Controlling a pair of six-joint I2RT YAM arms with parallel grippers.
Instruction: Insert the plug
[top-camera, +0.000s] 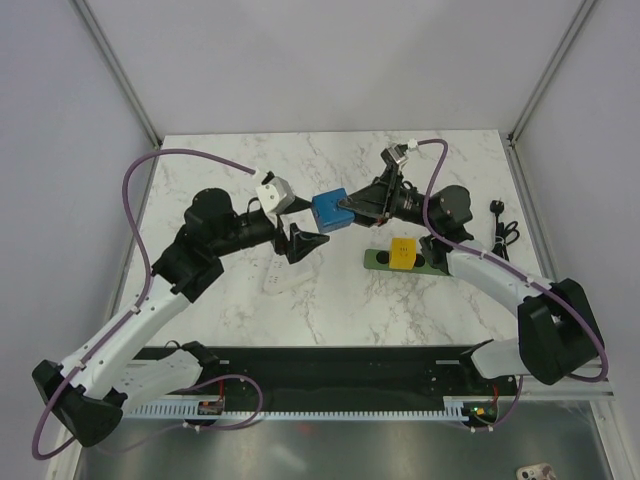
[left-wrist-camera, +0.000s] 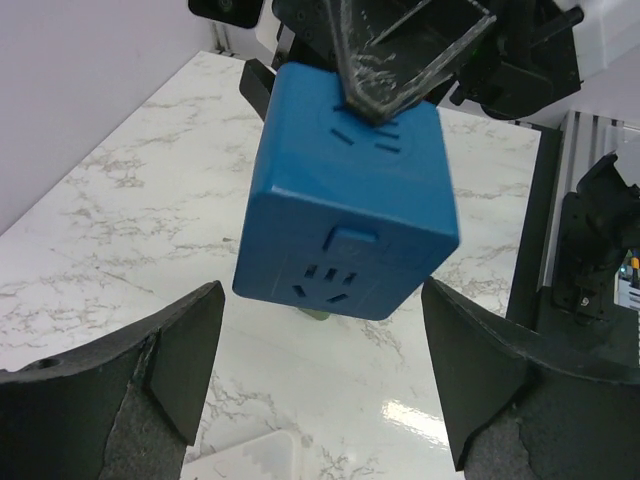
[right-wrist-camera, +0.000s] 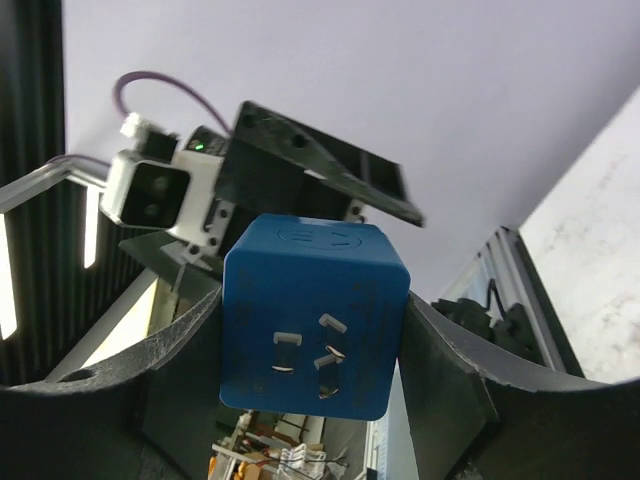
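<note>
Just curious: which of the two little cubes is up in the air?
The blue cube, gripped by the right pincer; the yellow cube sits on the green strip.

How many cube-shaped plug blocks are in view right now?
2. The blue cube is held off the table in the right gripper, between the arms; the yellow plug sits on the dark green strip. None seems hidden.
</note>
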